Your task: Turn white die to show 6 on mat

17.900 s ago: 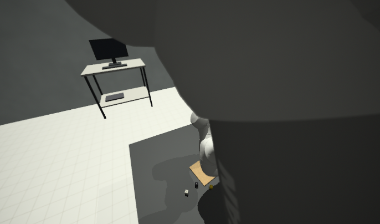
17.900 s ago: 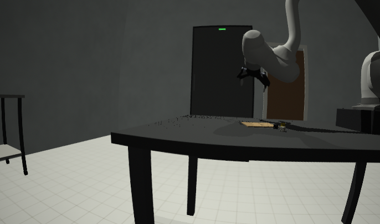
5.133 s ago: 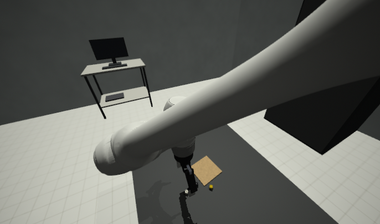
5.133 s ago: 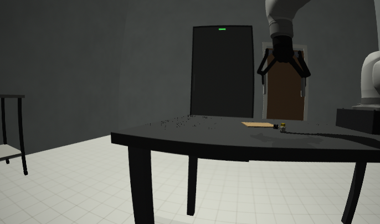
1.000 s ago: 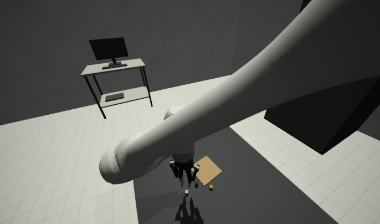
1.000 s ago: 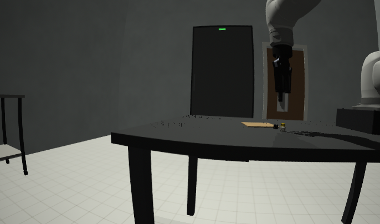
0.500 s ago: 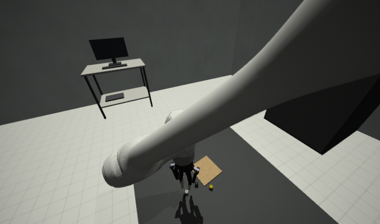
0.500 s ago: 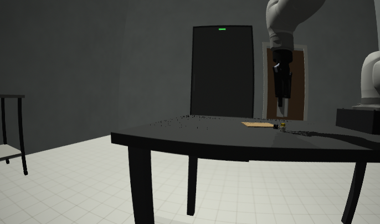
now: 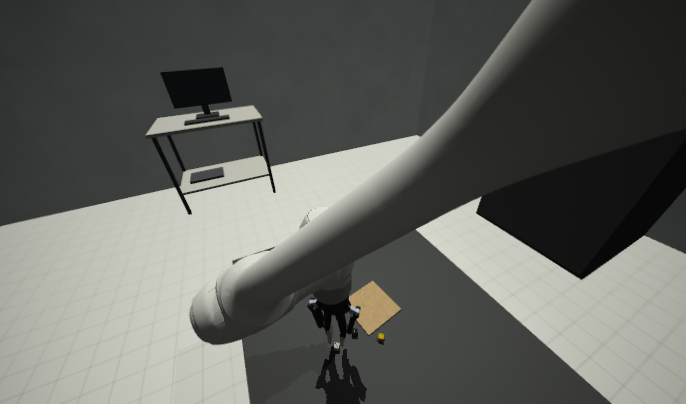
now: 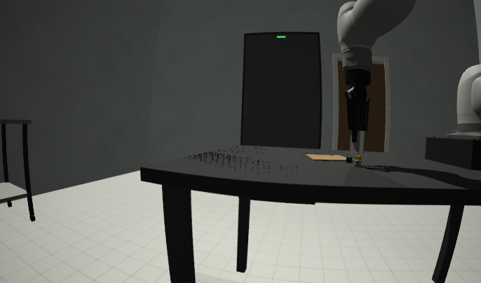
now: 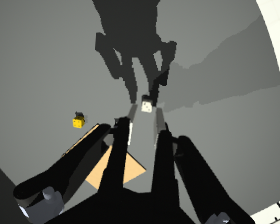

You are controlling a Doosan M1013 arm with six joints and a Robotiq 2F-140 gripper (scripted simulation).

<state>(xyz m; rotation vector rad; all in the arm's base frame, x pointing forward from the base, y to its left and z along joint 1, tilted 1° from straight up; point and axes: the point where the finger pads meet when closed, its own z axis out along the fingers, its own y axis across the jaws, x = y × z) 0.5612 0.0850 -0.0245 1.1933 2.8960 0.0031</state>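
The white die (image 9: pixel 336 345) lies on the dark table, off the tan mat (image 9: pixel 374 307). In the wrist view the white die (image 11: pixel 145 104) shows just past my fingertips, on the table below them. My gripper (image 9: pixel 336 335) (image 10: pixel 357 137) hangs straight down above the white die, low over the table. Its fingers stand a narrow gap apart with nothing between them. A yellow die (image 9: pixel 381 337) and a black die (image 9: pixel 355 333) lie on the table beside the mat's near edge.
The yellow die (image 11: pixel 78 121) lies left of the mat corner (image 11: pixel 114 163) in the wrist view. The arm's dark base block (image 10: pixel 458 151) stands on the table's right side. A tall dark cabinet (image 10: pixel 281 90) stands behind the table.
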